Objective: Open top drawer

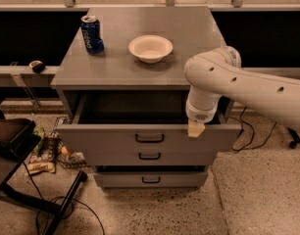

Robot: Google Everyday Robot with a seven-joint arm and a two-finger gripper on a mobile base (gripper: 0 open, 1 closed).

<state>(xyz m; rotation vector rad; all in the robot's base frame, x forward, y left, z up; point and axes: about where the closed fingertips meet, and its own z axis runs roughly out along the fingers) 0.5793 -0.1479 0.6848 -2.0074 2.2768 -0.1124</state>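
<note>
The top drawer of the grey cabinet stands pulled well out, its dark interior open to view. Its black pull handle sits at the middle of the front. My gripper hangs at the drawer front's upper edge, right of the handle, below my white arm. Its pale fingertip rests against the top rim of the drawer front.
A blue soda can and a white bowl stand on the cabinet top. Two lower drawers with black handles are shut. Snack bags litter the floor at left by a dark stand. Cables lie at right.
</note>
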